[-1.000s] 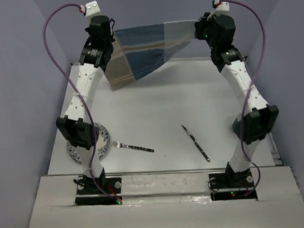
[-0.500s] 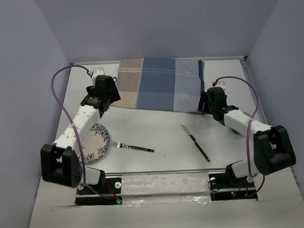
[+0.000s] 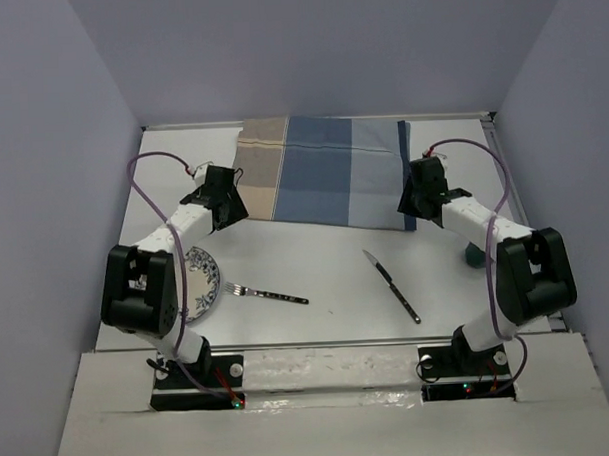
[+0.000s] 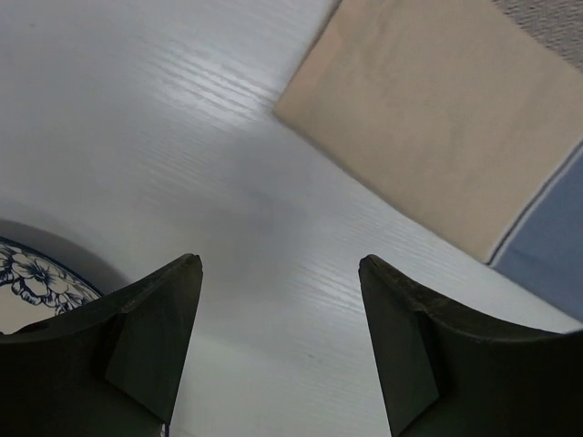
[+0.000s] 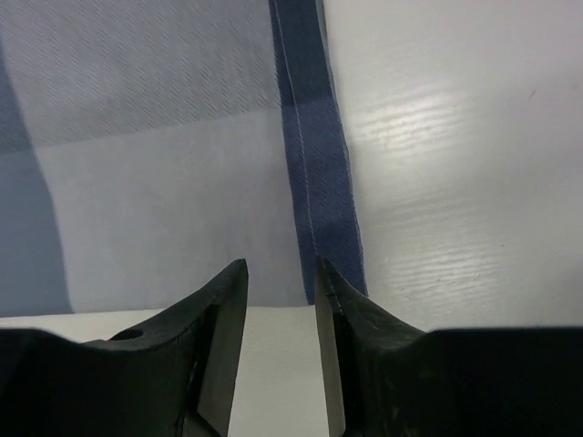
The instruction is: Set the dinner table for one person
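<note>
The blue-and-beige checked placemat [image 3: 323,172] lies flat at the far middle of the white dinner table [image 3: 315,253]. My left gripper [image 3: 230,207] hovers just off its near left beige corner [image 4: 437,137], jaws wide open over bare tabletop, nothing between them [image 4: 278,264]. My right gripper [image 3: 415,200] is at the mat's near right corner, by its dark blue edge [image 5: 314,182]; its jaws [image 5: 281,266] stand a narrow gap apart with nothing in them. A flowered plate [image 3: 201,282], a fork [image 3: 270,293] and a knife [image 3: 392,285] lie near the front.
A dark green object [image 3: 472,253] sits at the right, mostly hidden behind my right forearm. The plate's rim [image 4: 36,282] shows just left of my left fingers. Grey walls close in the table on three sides.
A second ago both grippers held the placemat up in the air. Both arms have come down and let go; the mat now lies flat and the grippers have drawn back slightly.
</note>
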`<state>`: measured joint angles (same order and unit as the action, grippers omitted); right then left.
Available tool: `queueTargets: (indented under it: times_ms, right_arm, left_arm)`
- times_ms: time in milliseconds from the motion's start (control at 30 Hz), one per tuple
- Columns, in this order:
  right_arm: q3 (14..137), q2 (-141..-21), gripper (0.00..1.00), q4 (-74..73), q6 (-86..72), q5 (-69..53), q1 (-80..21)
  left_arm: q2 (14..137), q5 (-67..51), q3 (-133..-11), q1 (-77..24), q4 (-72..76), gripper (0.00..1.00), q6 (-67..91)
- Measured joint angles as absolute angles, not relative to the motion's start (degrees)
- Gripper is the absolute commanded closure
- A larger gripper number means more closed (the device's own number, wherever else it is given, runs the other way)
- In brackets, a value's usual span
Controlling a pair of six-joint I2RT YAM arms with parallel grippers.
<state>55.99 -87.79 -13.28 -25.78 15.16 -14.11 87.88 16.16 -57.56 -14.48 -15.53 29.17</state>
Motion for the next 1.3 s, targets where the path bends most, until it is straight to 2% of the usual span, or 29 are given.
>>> queueTargets:
  times_ms: [100, 267, 367, 467, 733, 867, 933, 1000, 1133, 1300]
  right_arm:
    - [56.0, -91.1, 0.36, -15.9, -26.8, 13.0, -13.4]
    - [56.0, -93.5, 0.31, -17.9, -27.5, 10.0, -11.2]
    - [56.0, -94.3, 0.33, -18.1, -28.2, 8.1, -9.1]
    - [56.0, -95.3, 0.4, -18.7, -28.6, 6.7, -7.4]
    - [56.0, -96.8, 0.47, -19.1, -28.9, 2.7, -7.2]
    - [56.0, -96.8, 0.47, -19.0, -28.9, 2.0, -7.1]
    - [56.0, -96.8, 0.45, -19.0, -28.9, 1.9, -7.1]
    - [56.0, -96.8, 0.43, -19.0, -28.9, 1.7, -7.1]
    - [55.9, -96.6, 0.41, -18.9, -28.7, 0.8, -7.1]
    - [55.9, -96.6, 0.47, -18.9, -28.7, -0.3, -7.1]
  left_arm:
    - [92.0, 16.6, -57.6, -12.4, -14.9, 0.2, 30.1]
    - [97.0, 17.2, -59.1, -9.7, -13.5, 0.21, 32.6]
    - [98.7, 17.2, -59.2, -8.9, -11.5, 0.23, 33.8]
    - [100.9, 17.2, -59.7, -8.8, -10.3, 0.23, 34.5]
    - [102.5, 18.2, -60.1, -8.8, -7.9, 0.24, 35.2]
    - [102.7, 18.1, -59.9, -8.8, -6.0, 0.4, 35.9]
    - [102.0, 17.6, -58.6, -8.8, -4.2, 0.44, 36.2]
    - [100.4, 16.5, -56.1, -8.7, -2.0, 0.45, 36.5]
    - [95.2, 14.6, -51.1, -8.6, -1.1, 0.35, 37.2]
    - [93.7, 12.4, -50.5, -8.2, 1.4, 0.31, 39.0]
